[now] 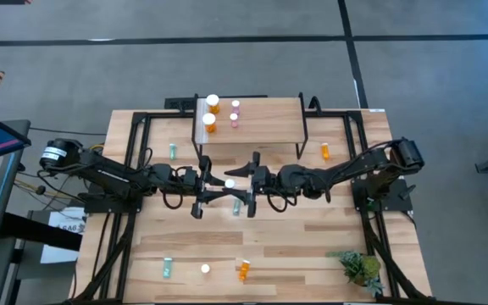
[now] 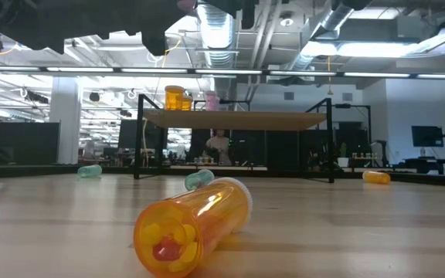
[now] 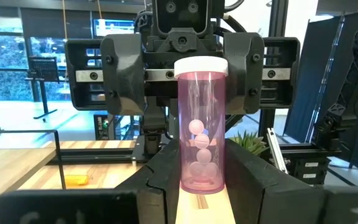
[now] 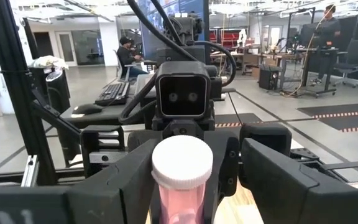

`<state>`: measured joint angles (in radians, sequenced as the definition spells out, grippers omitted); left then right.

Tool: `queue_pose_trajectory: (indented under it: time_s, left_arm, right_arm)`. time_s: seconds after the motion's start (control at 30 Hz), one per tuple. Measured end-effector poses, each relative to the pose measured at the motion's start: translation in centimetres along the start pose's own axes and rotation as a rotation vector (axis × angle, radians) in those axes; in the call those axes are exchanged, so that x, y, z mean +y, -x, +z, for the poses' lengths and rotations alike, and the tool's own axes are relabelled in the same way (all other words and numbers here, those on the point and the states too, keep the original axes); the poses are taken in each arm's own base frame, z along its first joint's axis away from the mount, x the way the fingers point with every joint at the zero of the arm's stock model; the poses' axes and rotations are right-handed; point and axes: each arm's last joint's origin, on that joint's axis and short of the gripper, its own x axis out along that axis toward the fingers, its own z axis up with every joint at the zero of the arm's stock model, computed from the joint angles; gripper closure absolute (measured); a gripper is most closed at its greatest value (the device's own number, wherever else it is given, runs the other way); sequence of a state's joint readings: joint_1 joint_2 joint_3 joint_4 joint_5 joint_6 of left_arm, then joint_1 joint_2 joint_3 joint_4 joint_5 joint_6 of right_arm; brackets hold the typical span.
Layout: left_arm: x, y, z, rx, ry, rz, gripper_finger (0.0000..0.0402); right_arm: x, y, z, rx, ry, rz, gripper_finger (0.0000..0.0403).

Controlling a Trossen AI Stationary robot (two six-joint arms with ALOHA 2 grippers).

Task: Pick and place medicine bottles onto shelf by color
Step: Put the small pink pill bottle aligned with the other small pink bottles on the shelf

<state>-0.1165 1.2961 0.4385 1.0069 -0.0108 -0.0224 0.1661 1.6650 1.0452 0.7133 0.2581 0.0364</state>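
Above the middle of the table (image 1: 151,254), just in front of the shelf (image 1: 265,127), the two grippers meet around one upright pink bottle (image 3: 201,127); from overhead only its white cap shows between the dark arms. The left gripper (image 3: 202,180) is clamped on the bottle's lower body. The right gripper (image 4: 182,186) has its fingers either side of the cap end, and whether they press it cannot be told. On the shelf stand two orange bottles (image 1: 211,113) and two pink bottles (image 1: 235,113), crowded toward its left end, the rest bare. Loose on the table lie three teal bottles (image 1: 173,151), two orange ones (image 1: 325,151) and one bottle (image 1: 205,269) showing only its white cap. A plant (image 1: 361,268) sits at the near right corner.
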Motion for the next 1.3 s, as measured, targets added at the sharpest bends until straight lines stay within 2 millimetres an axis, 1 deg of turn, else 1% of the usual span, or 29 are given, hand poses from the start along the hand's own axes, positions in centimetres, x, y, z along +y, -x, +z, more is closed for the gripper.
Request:
queue_pose_trajectory:
  time_s: [0.23, 0.5, 0.67, 0.8, 0.97, 1.2, 1.3]
  left_arm:
    - [0.0, 0.0, 0.01, -0.001, 0.0, 0.0, 0.0315]
    - [0.0, 0.0, 0.01, -0.001, 0.0, 0.0, 0.0315]
    - [0.02, 0.0, 0.01, -0.001, 0.001, 0.002, 0.0315]
    - [0.02, 0.0, 0.01, -0.001, 0.001, 0.002, 0.0315]
    - [0.02, 0.0, -0.02, 0.002, 0.017, 0.001, 0.0306]
    - [0.17, 0.0, -0.25, 0.026, 0.012, 0.015, 0.0256]
    - [0.32, 0.04, -0.42, 0.048, 0.003, 0.055, 0.0235]
  right_arm:
    - [-0.09, -0.05, -0.06, 0.007, 0.002, 0.045, 0.019]
    - [-0.08, -0.05, -0.06, 0.008, 0.003, 0.047, 0.0244]
    - [-0.08, -0.05, -0.06, 0.008, 0.005, 0.048, 0.0267]
    - [-0.08, -0.05, -0.06, 0.008, 0.005, 0.049, 0.0271]
    - [-0.08, -0.05, -0.07, 0.008, 0.009, 0.049, 0.0263]
    - [-0.48, -0.14, -0.08, 0.009, 0.013, 0.037, 0.0267]
    - [-0.79, -0.21, -0.07, 0.008, 0.016, 0.028, 0.0268]
